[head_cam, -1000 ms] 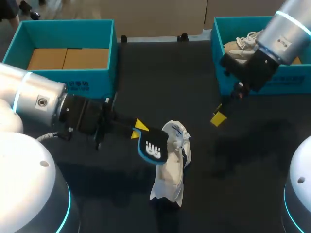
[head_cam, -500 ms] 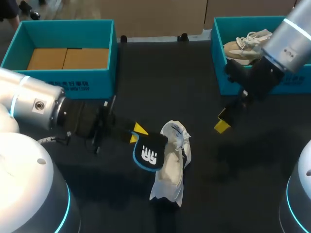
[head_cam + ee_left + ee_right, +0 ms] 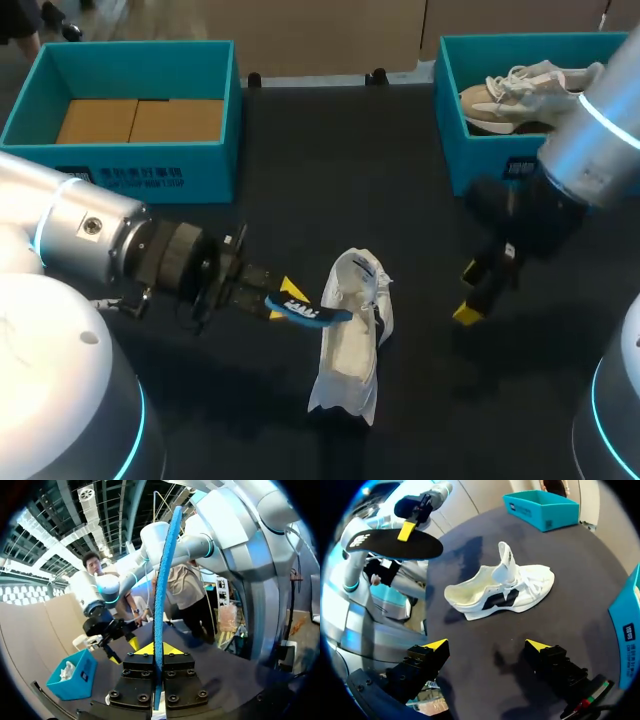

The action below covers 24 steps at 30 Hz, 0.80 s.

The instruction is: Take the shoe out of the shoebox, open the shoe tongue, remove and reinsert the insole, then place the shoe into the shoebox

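A white sneaker [image 3: 350, 345] with a black side mark stands on its sole on the black table, tongue pulled up; in the right wrist view the sneaker [image 3: 500, 591] is ahead of my open right gripper [image 3: 486, 647]. My left gripper [image 3: 283, 296] is shut on the black, blue-edged insole [image 3: 308, 314], whose far end sits at the shoe's opening. In the left wrist view the insole [image 3: 162, 580] stands edge-on between the fingers of the left gripper [image 3: 159, 650]. My right gripper [image 3: 468, 292] hangs to the right of the shoe, nothing in it. The insole [image 3: 395, 542] shows its white logo there.
A teal shoebox [image 3: 200, 160] with a cardboard floor stands at the back left. Another teal box [image 3: 450, 110] at the back right holds a beige sneaker [image 3: 530, 88]. Bare table lies between the boxes and around the white shoe.
My left gripper has turned the insole from face-up to nearly edge-on and moved it a little toward the shoe's opening. My right arm has come down and forward, away from the right box.
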Tool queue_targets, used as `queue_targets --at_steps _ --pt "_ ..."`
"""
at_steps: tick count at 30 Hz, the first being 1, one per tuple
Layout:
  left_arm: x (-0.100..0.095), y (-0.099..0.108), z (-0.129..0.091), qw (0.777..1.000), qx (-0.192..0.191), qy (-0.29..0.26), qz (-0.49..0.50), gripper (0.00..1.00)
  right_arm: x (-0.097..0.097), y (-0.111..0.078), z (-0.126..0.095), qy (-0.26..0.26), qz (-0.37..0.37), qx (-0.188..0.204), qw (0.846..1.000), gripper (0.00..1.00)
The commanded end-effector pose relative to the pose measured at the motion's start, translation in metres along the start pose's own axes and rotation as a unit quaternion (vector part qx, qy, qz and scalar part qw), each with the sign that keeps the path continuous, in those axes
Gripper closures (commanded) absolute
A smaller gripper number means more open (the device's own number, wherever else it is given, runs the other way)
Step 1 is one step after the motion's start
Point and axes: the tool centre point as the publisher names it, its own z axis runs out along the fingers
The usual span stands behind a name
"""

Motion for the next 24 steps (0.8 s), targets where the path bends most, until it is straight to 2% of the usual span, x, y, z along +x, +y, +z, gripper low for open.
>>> queue_targets --at_steps 1,6,8,12,16,19,24 --pt "-0.003 0.003 0.001 1.000 0.003 0.003 0.000 1.00 0.006 -0.008 0.000 -0.022 -0.001 -0.013 1.000 0.00" --pt "-0.003 0.003 0.001 1.000 0.003 0.003 0.000 1.00 0.006 -0.008 0.000 -0.022 -0.001 -0.013 1.000 0.00" --pt "0.000 0.006 0.009 1.000 0.007 0.009 -0.002 1.00 0.007 0.000 0.002 -0.045 -0.025 0.023 0.998 0.00" --pt "0.008 0.009 0.017 1.000 0.026 0.014 -0.008 1.00 0.009 -0.007 0.017 -0.050 -0.049 0.029 0.997 0.00" --pt "0.015 0.016 0.024 0.999 0.029 0.018 0.000 1.00 0.012 -0.015 0.030 -0.059 -0.058 0.033 0.996 0.00" --pt "0.019 0.022 0.027 0.999 0.037 0.021 0.001 1.00 0.016 -0.015 0.036 -0.067 -0.067 0.046 0.994 0.00" --pt "0.024 0.032 0.032 0.999 0.045 0.013 0.019 1.00 0.020 -0.015 0.053 -0.075 -0.087 0.044 0.992 0.00"
